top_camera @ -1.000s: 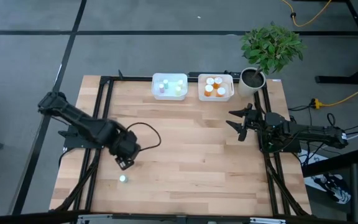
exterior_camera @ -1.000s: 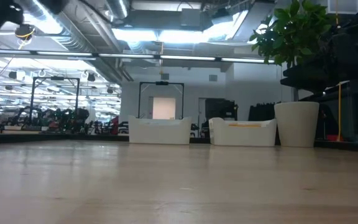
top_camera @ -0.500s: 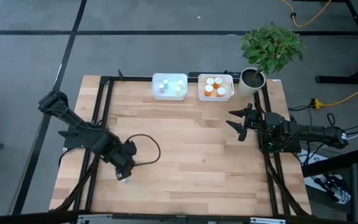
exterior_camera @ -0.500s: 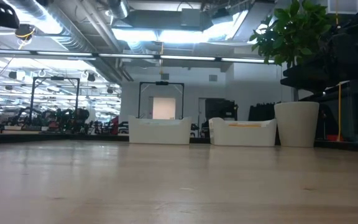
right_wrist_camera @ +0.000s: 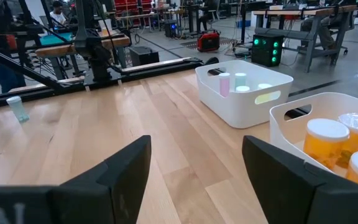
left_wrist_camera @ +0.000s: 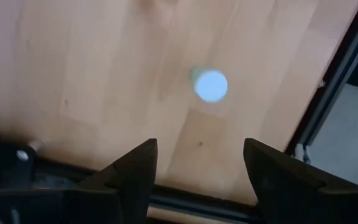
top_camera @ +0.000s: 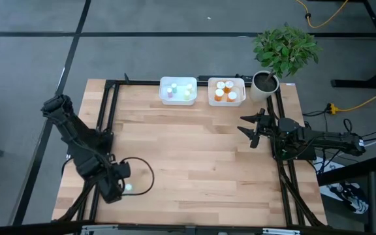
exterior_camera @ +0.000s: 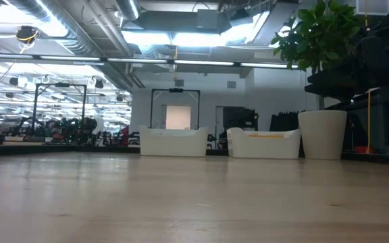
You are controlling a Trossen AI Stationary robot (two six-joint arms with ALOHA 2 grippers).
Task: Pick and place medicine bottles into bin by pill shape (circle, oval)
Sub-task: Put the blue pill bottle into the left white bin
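Your left gripper (left_wrist_camera: pixel 194 165) hangs open directly over the near-left table (top_camera: pixel 201 163), and the lone pale green vial (left_wrist_camera: pixel 211 85) stands just beyond its fingertips, untouched. Your right gripper (top_camera: pixel 252 132) waits open at the right edge, holding nothing.

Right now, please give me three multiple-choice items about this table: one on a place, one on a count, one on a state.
1. Where does the lone pale green vial stand?
A. near the table's front left, beside the left gripper
B. inside the right bin
C. beside the potted plant

2. How many orange bottles are in the right bin?
A. two
B. four
C. seven

3. How are the left gripper's fingers?
A. shut on the vial
B. open, with the vial ahead of them
C. shut on a bin wall

Answers: 1 A, the high view shows it there. 2 B, four white caps show. 3 B, the left wrist view shows spread fingers apart from the vial.
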